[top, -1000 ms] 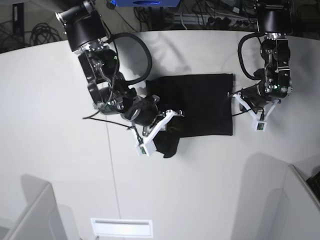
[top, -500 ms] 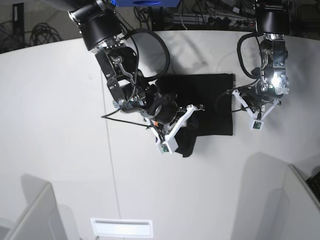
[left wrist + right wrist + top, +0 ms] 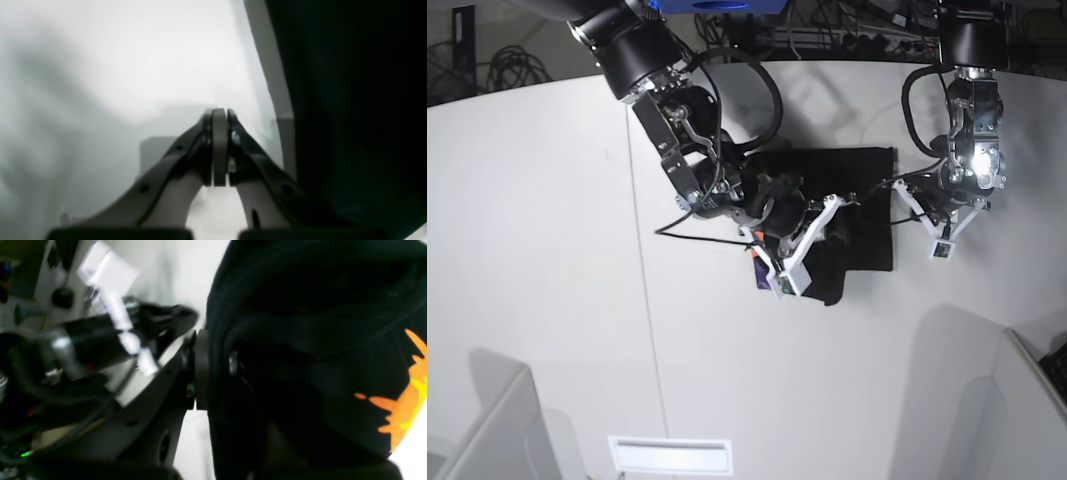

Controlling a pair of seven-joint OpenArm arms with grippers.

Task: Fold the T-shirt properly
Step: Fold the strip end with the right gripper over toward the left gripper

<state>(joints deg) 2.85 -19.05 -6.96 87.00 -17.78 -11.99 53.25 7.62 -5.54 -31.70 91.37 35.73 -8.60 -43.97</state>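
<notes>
Fingers of the right gripper (image 3: 213, 370) clamp the black T-shirt (image 3: 867, 190), lifting its edge to fold; left gripper (image 3: 219, 146) is clenched empty.

1. The right arm (image 3: 697, 150) covers the left part of the T-shirt (image 3: 867, 200) in the base view.
2. In the right wrist view the orange print (image 3: 405, 396) is cut off by the right edge, and the black cloth hides the far one of the fingers (image 3: 200, 370).
3. The left wrist view is clear enough; the surface (image 3: 116, 66) shows as white with grey shadows.
</notes>
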